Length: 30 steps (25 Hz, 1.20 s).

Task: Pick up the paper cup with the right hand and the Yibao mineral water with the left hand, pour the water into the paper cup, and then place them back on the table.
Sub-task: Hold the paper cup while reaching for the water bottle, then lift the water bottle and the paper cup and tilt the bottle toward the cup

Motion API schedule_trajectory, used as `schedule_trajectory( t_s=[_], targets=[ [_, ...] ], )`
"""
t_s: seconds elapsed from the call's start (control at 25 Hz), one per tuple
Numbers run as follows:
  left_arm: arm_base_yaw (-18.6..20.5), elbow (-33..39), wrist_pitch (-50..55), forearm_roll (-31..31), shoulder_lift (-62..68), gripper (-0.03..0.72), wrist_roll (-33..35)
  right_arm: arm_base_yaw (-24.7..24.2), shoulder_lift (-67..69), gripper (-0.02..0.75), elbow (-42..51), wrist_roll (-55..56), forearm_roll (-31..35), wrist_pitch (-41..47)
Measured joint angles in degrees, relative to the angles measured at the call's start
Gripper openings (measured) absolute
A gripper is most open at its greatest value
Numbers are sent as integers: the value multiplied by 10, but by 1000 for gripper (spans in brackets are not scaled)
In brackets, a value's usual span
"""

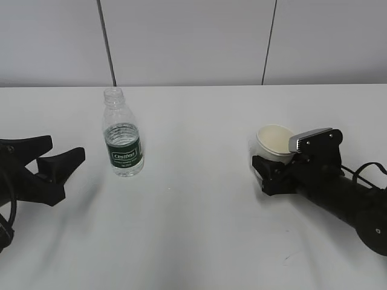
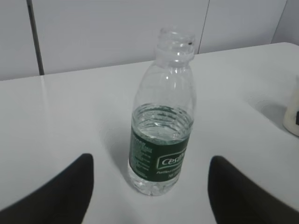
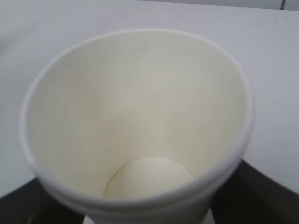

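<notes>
The Yibao mineral water bottle (image 1: 123,142) stands upright and uncapped on the white table (image 1: 199,223), about half full; it also shows in the left wrist view (image 2: 161,140). My left gripper (image 1: 63,150) is open, raised over the table to the left of the bottle and clear of it; in the left wrist view (image 2: 150,161) its fingers frame the bottle's base from nearer the camera. The paper cup (image 1: 275,140) is empty and sits between the fingers of my right gripper (image 1: 273,162). In the right wrist view the cup (image 3: 140,116) fills the frame, with dark fingers (image 3: 261,191) against its wall.
A pale wall with two dark vertical seams stands behind the table's far edge (image 1: 193,85). The cup's edge (image 2: 293,116) shows at the far right of the left wrist view. A black cable (image 1: 366,169) loops off the right arm.
</notes>
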Motion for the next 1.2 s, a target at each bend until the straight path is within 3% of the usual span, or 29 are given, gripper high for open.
schedule_trajectory(
  t_s=[0.4,1.2],
  targets=[
    [0,-15,-2,1,61,570,1,0,0,535,0,1,-77,-1],
    [-26,-160,-3,22,181,577,10,0,0,533,0,2,-91,-1]
  ],
)
